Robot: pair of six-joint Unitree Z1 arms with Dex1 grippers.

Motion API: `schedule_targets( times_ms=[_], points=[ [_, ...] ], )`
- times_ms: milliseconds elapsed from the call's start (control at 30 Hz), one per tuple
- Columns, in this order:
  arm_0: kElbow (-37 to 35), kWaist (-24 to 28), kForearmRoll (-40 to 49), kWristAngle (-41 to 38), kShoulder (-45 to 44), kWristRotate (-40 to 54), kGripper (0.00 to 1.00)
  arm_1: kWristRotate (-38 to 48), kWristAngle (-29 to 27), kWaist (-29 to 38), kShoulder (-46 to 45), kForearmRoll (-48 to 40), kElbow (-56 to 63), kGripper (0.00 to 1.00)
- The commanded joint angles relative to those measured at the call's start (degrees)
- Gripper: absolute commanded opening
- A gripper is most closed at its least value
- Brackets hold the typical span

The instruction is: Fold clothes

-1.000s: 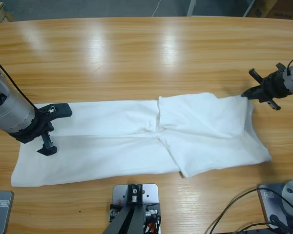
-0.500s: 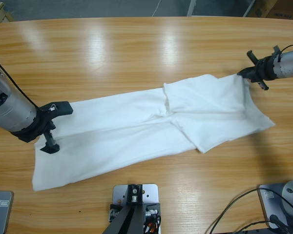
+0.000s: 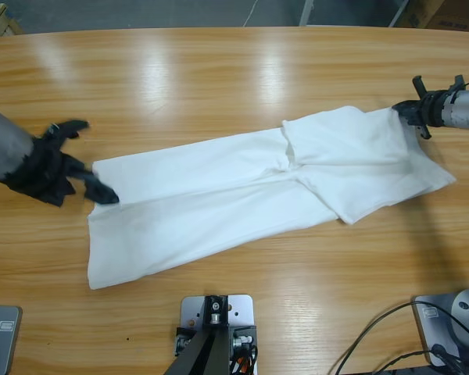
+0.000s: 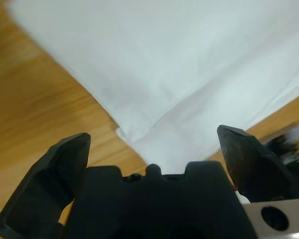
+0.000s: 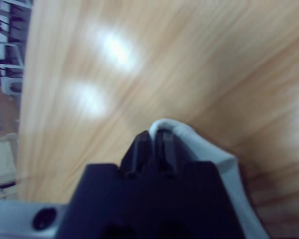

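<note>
Since the earlier pictures, the white T-shirt point(image 3: 250, 199) has slid to the right and swung onto a diagonal, and the gripper at the left has shifted slightly, still open.

Nearest the camera, the shirt's left end lies flat on the wooden table point(image 3: 219, 86), its near corner pointing toward the front edge. It is already folded lengthwise into a long band, with a shorter flap doubled over at the right half. Just beside its left edge hangs the left gripper point(image 3: 82, 160), jaws spread wide and holding nothing. At the far right, the right gripper point(image 3: 410, 109) has its jaws pressed together on the shirt's far right corner, about to let it go. The fold looks roughly half finished: the crosswise folds into a compact stack remain.
</note>
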Motion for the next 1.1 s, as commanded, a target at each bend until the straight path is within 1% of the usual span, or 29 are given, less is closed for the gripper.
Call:
schedule_targets(
  times_ms=[33, 133, 267, 300, 333, 367, 400, 500, 533, 567, 633, 700, 733, 800, 900, 967, 1000, 1067, 1100],
  points=[
    [13.34, 12.4, -11.15, -12.28, -7.22, -19.01, 0.954, -2.15, 5.73, -0.41, -5.48, -5.13, 9.64, 1.0],
    [20.04, 12.73, -18.46, -15.44, -8.36, -26.39, 0.954, -5.77, 7.82, 2.73, -8.77, -5.13, 12.92, 1.0],
    [27.98, 12.73, -28.06, -16.57, -10.45, -34.65, 0.959, -11.08, 6.85, 9.48, -12.16, -5.02, 14.47, 1.0],
    [28.83, 12.73, -29.01, -16.62, -10.73, -35.06, 0.959, -12.25, 5.25, 11.35, -12.92, -4.95, 14.54, 1.0],
    [29.27, 12.73, -29.6, -16.62, -10.8, -35.23, 0.959, -13.91, 2.12, 13.44, -13.74, -4.83, 14.58, 0.982],
    [30.0, 12.73, -30.92, -16.66, -10.8, -35.46, 0.959, -15.35, -1.59, 15.34, -14.46, -4.4, 14.65, 0.916],
    [30.48, 12.73, -32.01, -16.71, -10.8, -35.5, 0.959, -16.21, -4.17, 16.34, -14.69, -3.98, 14.68, 0.873],
    [30.73, 12.73, -32.87, -16.89, -10.75, -35.41, 0.959, -18.78, -10.27, 17.97, -14.87, -2.37, 14.79, 0.734],
    [30.76, 12.73, -32.87, -16.89, -10.79, -35.34, 0.959, -19.09, -13.8, 18.38, -16.63, 0.66, 14.79, 0.699],
    [30.87, 12.73, -32.87, -16.89, -10.8, -35.18, 0.959, -19.16, -16.9, 18.55, -19.16, 5.16, 14.56, 0.692],
    [31.06, 12.73, -32.87, -16.8, -10.72, -34.32, 0.959, -20.24, -23.01, 19.94, -23.83, 17.46, 13.29, 0.692],
    [31.22, 12.73, -32.87, -16.8, -10.54, -33.6, 0.958, -24.33, -28.53, 22.47, -27.19, 30.26, 7.3, 0.693],
    [31.16, 12.73, -32.87, -16.8, -10.51, -33.41, 0.959, -26.42, -29.71, 23.62, -28.1, 35.01, 3.73, 0.696],
    [30.97, 12.73, -32.87, -16.8, -10.21, -33.16, 0.958, -30.89, -30.54, 24.48, -28.98, 43.57, -3.88, 0.697],
    [30.64, 12.73, -32.87, -16.8, -9.98, -33.05, 0.955, -37.32, -31.26, 24.51, -29.25, 52.14, -13.55, 0.702],
    [30.71, 12.73, -32.87, -16.8, -9.86, -32.56, 0.955, -43.19, -31.22, 24.49, -28.14, 54.1, -17.66, 0.742],
    [30.9, 12.73, -32.87, -16.8, -9.84, -32.4, 0.955, -45.79, -31.12, 24.46, -27.07, 55.84, -20.0, 0.746],
    [31.39, 12.73, -32.79, -16.69, -9.84, -32.09, 0.958, -51.03, -31.12, 24.51, -24.04, 64.41, -26.94, 0.743],
    [31.66, 12.73, -32.79, -16.5, -9.84, -32.07, 0.957, -52.91, -30.96, 24.49, -22.2, 69.42, -30.63, 0.715]
  ],
)
